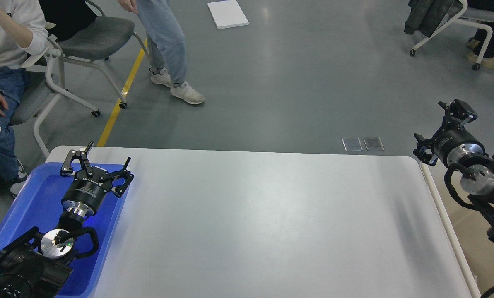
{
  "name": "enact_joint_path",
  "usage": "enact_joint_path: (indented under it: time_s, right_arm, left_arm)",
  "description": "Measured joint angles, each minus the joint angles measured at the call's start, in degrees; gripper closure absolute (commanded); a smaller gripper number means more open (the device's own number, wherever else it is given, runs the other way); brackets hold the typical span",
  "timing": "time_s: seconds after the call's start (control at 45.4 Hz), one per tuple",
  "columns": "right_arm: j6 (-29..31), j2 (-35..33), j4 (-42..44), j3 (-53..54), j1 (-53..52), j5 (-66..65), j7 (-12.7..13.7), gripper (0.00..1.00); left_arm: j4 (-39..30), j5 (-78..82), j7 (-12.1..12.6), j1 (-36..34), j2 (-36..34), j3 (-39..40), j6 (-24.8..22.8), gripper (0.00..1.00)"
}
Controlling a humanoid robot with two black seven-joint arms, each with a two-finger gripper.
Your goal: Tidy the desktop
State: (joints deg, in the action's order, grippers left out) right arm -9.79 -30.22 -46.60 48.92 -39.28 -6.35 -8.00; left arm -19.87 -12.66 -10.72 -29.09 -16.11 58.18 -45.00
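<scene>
Desktop (263, 223), white-grey with rounded corners, spreads wide between the two claws, reaching rightward from the left one and leftward from the right one. Directly beneath the left gripper (108, 159) sits a blue tray (31, 207) on the desktop's left end; this claw's fingers stand clearly apart, holding nothing. Off past the desktop's right edge hangs the right gripper (458, 108), seen end-on; its fingers are parted.
</scene>
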Motion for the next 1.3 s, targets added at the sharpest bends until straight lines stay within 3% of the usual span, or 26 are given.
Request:
enact_joint_path:
  time_s: [0.484,0.682,0.814,1.298]
  right_arm:
    - [10.1,2.8,-1.2,5.9,3.7,-1.8,-5.4,0.0]
    - [15.2,3.7,-2.1,7.8,8.2,-6.6,-13.0,0.0]
    - [17.1,4.8,-4.4,8.2,10.9,-8.0,-16.3,0.0]
    - [18.6,6.1,-9.1,9.5,18.2,-8.5,-19.8,0.0]
  left_arm:
    - [0.0,0.0,0.0,0.0,0.0,0.0,0.0,0.0]
    - [0.0,0.0,0.0,0.0,0.0,0.0,0.0,0.0]
    - [0.0,0.0,0.0,0.0,0.0,0.0,0.0,0.0]
    - [0.0,0.0,0.1,0.0,0.0,0.0,0.0,0.0]
